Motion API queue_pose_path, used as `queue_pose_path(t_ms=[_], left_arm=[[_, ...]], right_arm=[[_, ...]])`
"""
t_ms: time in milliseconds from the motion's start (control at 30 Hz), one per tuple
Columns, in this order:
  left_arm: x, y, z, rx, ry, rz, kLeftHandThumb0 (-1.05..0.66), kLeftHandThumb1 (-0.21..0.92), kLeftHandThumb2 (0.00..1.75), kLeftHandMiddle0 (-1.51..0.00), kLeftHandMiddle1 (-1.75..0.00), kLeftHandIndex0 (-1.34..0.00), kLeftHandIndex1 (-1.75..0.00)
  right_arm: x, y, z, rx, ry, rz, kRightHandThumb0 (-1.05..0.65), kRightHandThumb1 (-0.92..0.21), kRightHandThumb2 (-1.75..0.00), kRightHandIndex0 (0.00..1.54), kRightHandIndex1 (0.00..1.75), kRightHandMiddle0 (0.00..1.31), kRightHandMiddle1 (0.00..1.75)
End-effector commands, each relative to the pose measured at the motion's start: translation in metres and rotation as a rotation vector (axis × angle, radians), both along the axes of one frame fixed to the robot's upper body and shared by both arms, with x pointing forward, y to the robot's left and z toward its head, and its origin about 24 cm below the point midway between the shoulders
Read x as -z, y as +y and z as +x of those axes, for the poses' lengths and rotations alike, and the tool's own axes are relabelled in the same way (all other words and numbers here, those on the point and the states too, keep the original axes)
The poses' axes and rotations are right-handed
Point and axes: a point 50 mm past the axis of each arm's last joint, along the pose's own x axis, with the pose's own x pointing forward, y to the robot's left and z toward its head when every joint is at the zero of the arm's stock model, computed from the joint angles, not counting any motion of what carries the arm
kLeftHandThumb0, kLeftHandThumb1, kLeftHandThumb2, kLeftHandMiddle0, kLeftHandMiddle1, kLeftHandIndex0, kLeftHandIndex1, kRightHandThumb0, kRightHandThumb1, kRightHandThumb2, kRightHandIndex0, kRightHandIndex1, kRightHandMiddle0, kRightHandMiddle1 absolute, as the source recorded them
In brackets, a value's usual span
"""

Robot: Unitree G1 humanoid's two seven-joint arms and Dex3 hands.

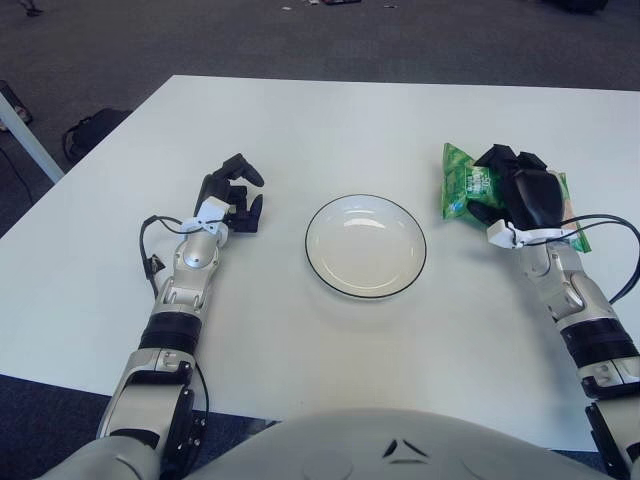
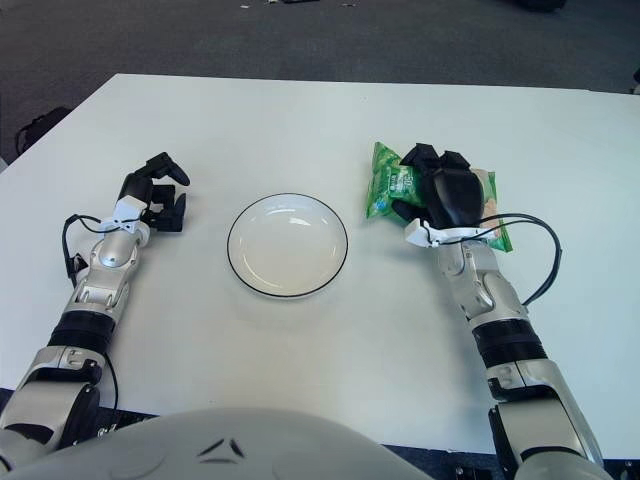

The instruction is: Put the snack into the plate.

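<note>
From the left eye view, the right hand (image 1: 520, 195) is lying over the green snack (image 1: 462, 182), right of the plate (image 1: 366, 246) on the white surface (image 1: 350, 120); I cannot tell whether it is gripping. The left hand (image 1: 233, 195) is showing left of the plate, fingers curled on nothing.

From the right eye view, the snack (image 2: 386, 185) is sitting just right of the plate (image 2: 288, 244), outside it.
</note>
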Motion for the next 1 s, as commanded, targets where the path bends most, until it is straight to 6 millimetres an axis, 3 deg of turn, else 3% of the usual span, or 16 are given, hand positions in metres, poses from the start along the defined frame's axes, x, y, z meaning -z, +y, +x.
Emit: queue_pose_path(t_ms=[0, 433, 633, 800, 967], left_arm=[[0.044, -0.001, -0.023, -0.021, 0.163, -0.026, -0.53, 0.21, 1.45, -1.33, -1.75, -0.70, -1.75], [0.045, -0.002, -0.022, -0.022, 0.170, -0.031, -0.53, 0.21, 1.44, -1.34, -1.75, -0.70, -1.75], [0.045, -0.003, -0.023, -0.024, 0.170, -0.032, -0.53, 0.21, 1.45, -1.34, -1.75, -0.71, -1.75], [0.045, -0.004, -0.023, -0.024, 0.169, -0.031, -0.53, 0.20, 1.45, -1.34, -1.75, -0.71, -1.75], [0.045, -0.005, -0.023, -0.026, 0.165, -0.028, -0.53, 0.20, 1.46, -1.34, -1.75, -0.71, -1.75]], right_arm=[[-0.001, 0.012, 0.001, -0.038, 0.037, 0.066, 0.00, -0.07, -1.55, 0.85, 1.58, 0.57, 1.75], [-0.038, 0.041, 0.016, -0.136, -0.023, 0.148, 0.00, -0.08, -1.55, 0.84, 1.62, 0.56, 1.75], [-0.060, 0.064, 0.023, -0.209, -0.049, 0.160, 0.00, -0.06, -1.57, 0.86, 1.61, 0.57, 1.75], [-0.077, 0.089, 0.014, -0.340, -0.082, 0.192, 0.00, -0.05, -1.57, 0.88, 1.57, 0.58, 1.75], [-0.084, 0.098, 0.010, -0.440, -0.093, 0.208, 0.00, -0.03, -1.57, 0.91, 1.53, 0.60, 1.75]])
